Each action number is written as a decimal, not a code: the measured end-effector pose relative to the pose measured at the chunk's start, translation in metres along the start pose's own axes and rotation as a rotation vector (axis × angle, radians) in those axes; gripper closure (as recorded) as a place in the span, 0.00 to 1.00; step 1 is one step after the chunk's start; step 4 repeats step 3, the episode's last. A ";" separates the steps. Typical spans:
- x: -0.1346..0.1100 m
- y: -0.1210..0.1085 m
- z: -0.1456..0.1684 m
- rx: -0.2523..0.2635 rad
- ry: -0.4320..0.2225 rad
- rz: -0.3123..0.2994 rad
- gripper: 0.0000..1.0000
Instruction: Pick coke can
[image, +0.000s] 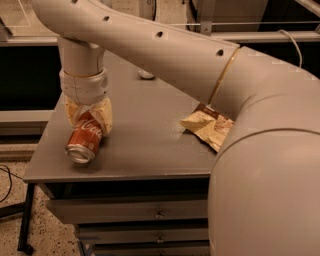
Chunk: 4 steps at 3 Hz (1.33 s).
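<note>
The coke can (84, 140) is red with white script and a silver end. It lies tilted near the front left corner of the grey table (150, 145), silver end toward the front edge. My gripper (88, 120) comes down from above at the table's left side. Its tan fingers (104, 118) sit on both sides of the can's upper part, shut on it. The large pale arm crosses the view from the right and hides much of the table's right side.
A crumpled tan snack bag (206, 126) lies on the table to the right of the can, partly under the arm. A small pale object (146, 75) sits at the back. Drawers (158, 215) are below the front edge. The table's left edge is close to the can.
</note>
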<state>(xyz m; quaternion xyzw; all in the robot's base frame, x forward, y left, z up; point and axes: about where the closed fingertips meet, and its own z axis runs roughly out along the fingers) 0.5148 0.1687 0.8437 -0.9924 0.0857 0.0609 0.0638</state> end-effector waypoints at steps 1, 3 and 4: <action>-0.002 -0.013 -0.047 0.159 0.023 0.123 1.00; 0.008 -0.035 -0.098 0.439 0.052 0.349 1.00; 0.008 -0.035 -0.098 0.439 0.052 0.349 1.00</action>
